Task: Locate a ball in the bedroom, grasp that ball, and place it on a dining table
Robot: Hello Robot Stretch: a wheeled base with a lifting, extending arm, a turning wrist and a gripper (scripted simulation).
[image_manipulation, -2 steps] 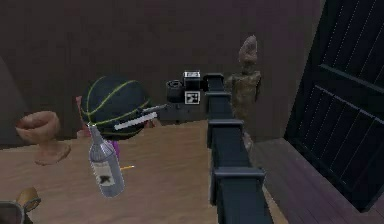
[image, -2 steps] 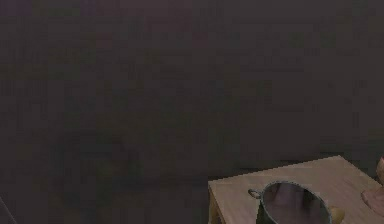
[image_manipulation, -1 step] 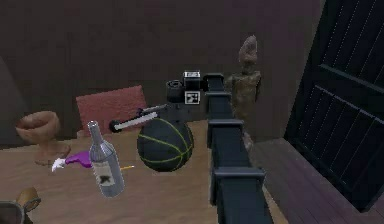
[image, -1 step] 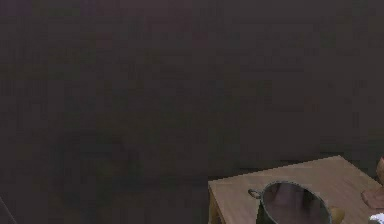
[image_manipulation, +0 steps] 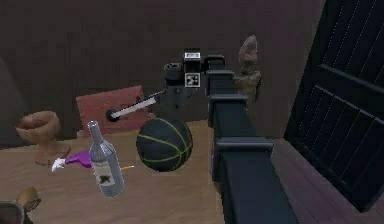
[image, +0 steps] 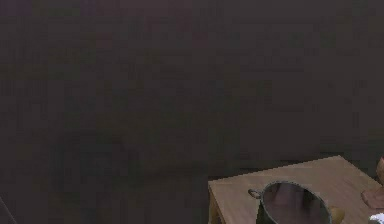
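Inspector: Ball [image_manipulation: 163, 146] location?
Assessor: Dark, yellow-lined; it was seen against the wooden table [image_manipulation: 170, 200], beside a glass bottle [image_manipulation: 103, 163], just below the gripper [image_manipulation: 115, 116].
Inspector: Jaws?
Assessor: Empty. The gripper held nothing.

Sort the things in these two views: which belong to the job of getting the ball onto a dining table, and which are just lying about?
Belongs to the job:
ball
gripper
wooden table

Just lying about:
glass bottle
wooden goblet
small purple item
statue
dark pot
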